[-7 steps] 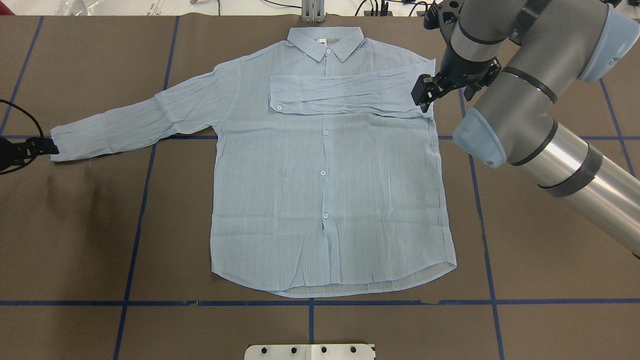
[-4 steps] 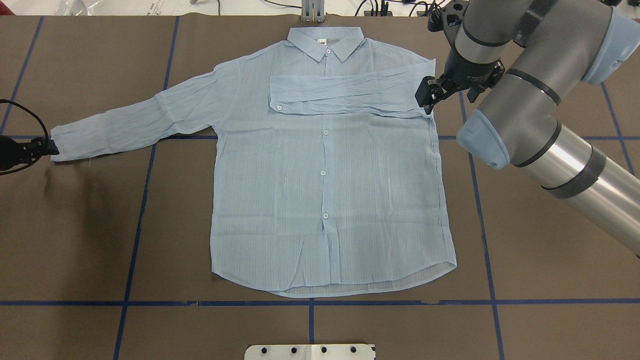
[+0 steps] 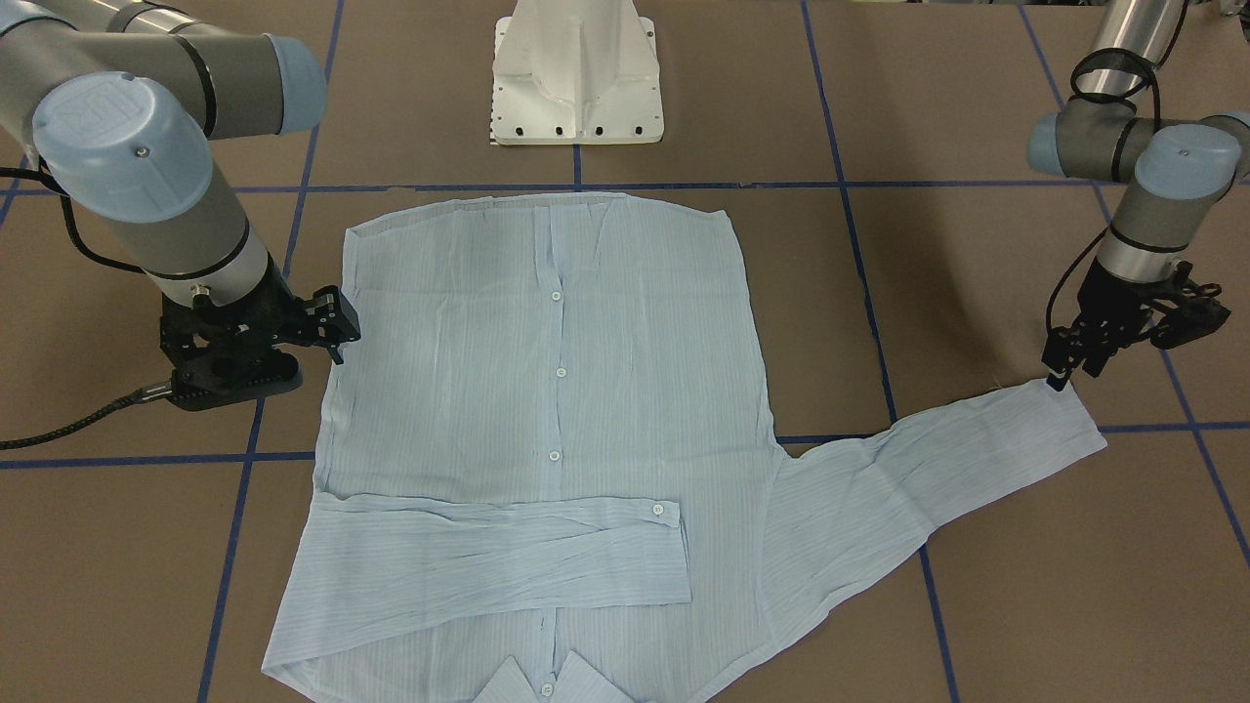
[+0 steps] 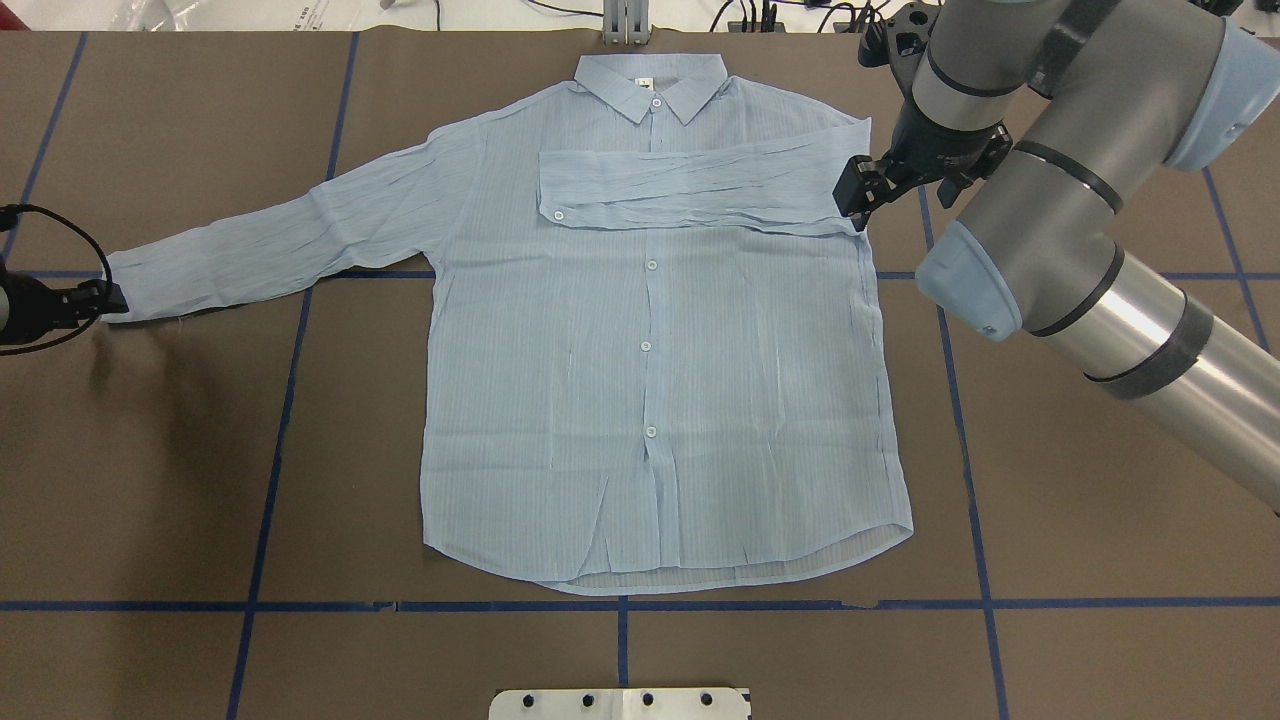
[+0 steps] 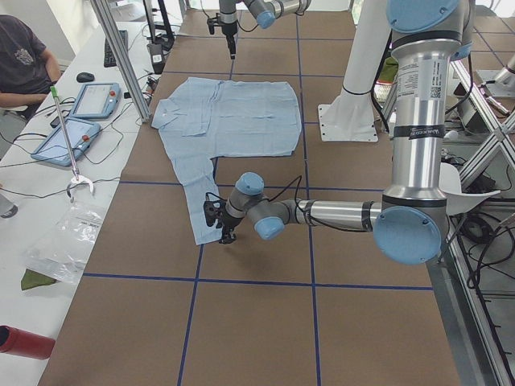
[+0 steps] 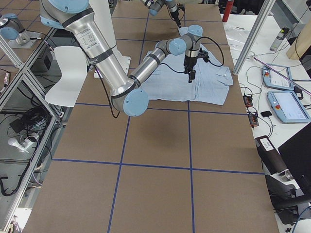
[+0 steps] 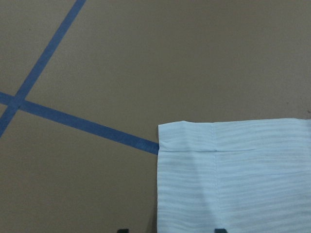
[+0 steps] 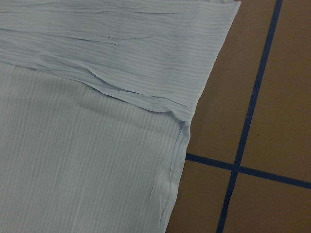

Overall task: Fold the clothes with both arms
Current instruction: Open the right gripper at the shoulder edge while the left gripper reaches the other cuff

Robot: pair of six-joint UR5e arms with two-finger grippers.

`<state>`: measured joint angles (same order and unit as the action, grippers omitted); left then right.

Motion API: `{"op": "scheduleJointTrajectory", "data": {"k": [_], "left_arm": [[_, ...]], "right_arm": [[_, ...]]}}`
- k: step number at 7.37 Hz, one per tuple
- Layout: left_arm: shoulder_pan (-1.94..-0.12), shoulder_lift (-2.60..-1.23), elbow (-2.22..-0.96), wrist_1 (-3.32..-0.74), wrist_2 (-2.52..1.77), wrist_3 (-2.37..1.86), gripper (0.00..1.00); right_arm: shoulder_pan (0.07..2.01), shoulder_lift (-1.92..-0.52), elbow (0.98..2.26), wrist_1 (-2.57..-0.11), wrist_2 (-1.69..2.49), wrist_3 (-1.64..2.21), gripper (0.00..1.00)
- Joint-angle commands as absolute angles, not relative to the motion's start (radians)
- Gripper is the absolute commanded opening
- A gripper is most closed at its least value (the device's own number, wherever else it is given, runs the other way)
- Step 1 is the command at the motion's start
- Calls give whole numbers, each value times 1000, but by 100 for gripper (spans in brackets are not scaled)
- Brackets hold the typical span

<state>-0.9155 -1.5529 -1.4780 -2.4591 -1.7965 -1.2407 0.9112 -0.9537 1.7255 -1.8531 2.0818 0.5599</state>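
The left claw (image 4: pixel 112 298) is spread. In its wrist view one fingertip (image 7: pixel 220 229) sits over the cloth and the other over bare tabletop (image 4: pixel 150 480), so it straddles the end edge of the cuff (image 7: pixel 233 179) without yet pinching it. Over the last second it has come down a little closer to the tabletop at that cuff. I read this as lining up a grasp on the left sleeve (image 4: pixel 290 235), which lies stretched out flat and unfolded. The right claw (image 4: pixel 856 195) has meanwhile drifted a little outward from the shoulder end of the right sleeve (image 4: pixel 690 190). It holds nothing I can see, and it is spread wide. That sleeve is already laid across the chest below the collar (image 4: pixel 650 85). The shirt (image 4: pixel 650 400) lies face up and buttoned in the middle of the tabletop, so one sleeve fold looks finished and the matching one is probably about to start.
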Motion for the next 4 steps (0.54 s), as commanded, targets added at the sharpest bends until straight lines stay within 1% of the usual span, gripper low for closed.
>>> {"op": "scheduleJointTrajectory", "data": {"k": [1, 4], "left_arm": [[-907, -1555, -1474, -2459, -1796, -1241, 61], [-899, -1555, -1471, -2457, -1796, -1241, 58]], "right_arm": [[911, -956, 1727, -1852, 2082, 560, 100], [908, -956, 1755, -1853, 2085, 574, 100]]}}
